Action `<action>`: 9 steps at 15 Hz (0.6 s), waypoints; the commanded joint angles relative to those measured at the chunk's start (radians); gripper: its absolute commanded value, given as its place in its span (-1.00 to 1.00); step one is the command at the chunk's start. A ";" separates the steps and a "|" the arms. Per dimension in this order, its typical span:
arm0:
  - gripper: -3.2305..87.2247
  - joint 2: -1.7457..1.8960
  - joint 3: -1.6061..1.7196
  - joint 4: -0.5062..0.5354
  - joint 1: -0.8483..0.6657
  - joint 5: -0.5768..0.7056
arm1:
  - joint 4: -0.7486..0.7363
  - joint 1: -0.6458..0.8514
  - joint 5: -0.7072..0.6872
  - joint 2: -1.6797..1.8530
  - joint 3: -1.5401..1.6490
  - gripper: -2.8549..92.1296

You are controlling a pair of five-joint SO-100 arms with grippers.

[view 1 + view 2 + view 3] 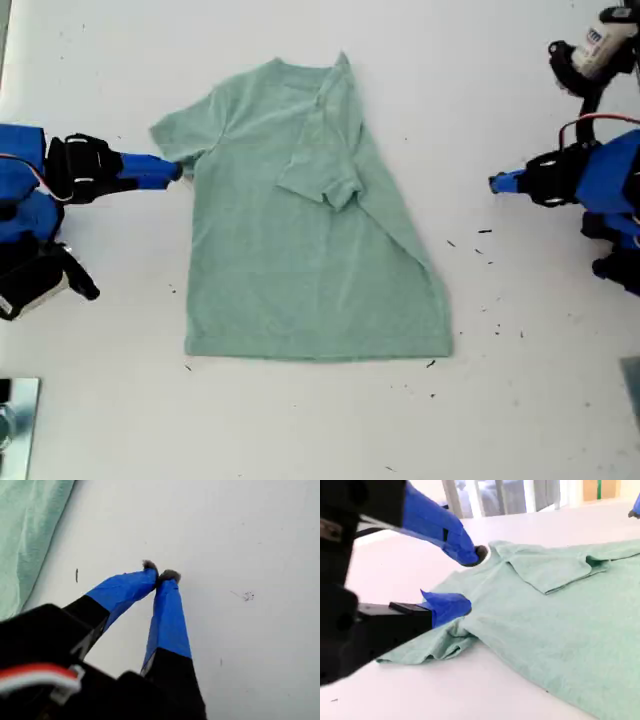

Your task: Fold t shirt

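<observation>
The pale green t shirt (300, 270) lies flat in the middle of the white table (330, 430), neck toward the far edge. Its sleeve on the exterior view's right is folded in over the chest. My second gripper (462, 582) is open at the sleeve (432, 647) on the exterior view's left, one finger resting on the cloth (560, 615) and the other raised above it; it also shows as the second gripper (175, 170) in the exterior view. My first gripper (160, 575) is shut on nothing above bare table. The first gripper (495, 183) sits at the exterior view's right, apart from the shirt edge (25, 530).
A white and black device (600, 50) sits in the exterior view's top right corner. A metal plate (15, 420) lies at its bottom left corner. Small dark specks (480, 245) dot the table near the first arm.
</observation>
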 commanded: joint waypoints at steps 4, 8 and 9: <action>-0.84 0.006 0.006 0.003 0.063 0.018 | -0.012 -0.060 0.509 0.012 0.066 -0.89; -0.93 -0.031 -0.095 -0.078 0.086 -0.018 | -0.012 -0.061 0.512 0.012 0.067 -0.89; -0.93 -0.161 -0.193 -0.074 0.078 -0.035 | -0.012 -0.061 0.514 0.012 0.067 -0.89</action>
